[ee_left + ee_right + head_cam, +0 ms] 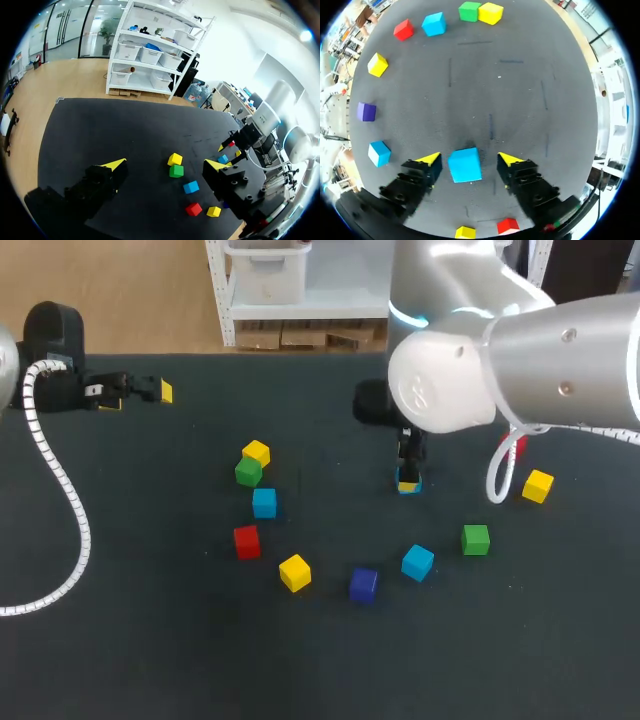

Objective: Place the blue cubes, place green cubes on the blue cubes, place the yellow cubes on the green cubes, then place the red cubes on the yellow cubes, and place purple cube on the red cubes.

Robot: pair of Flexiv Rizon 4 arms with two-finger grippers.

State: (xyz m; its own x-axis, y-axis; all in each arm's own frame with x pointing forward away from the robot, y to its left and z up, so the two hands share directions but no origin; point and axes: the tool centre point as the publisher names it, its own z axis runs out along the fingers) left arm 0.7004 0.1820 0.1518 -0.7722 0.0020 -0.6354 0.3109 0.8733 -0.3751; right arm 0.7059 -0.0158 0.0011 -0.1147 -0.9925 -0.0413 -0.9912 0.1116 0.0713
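Straddling a blue cube (pixel 465 165) on the table (pixel 520 75), right jaws stand spread, not touching it; left jaws spread wide too.

The table (pixel 150 640) is viewed from above and behind, obliquely from the left wrist, and closely downward from the right, the green cube (pixel 248 472) being shared.

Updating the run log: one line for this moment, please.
right gripper: open, straddling blue cube | left gripper: open, empty | stacks: none yet
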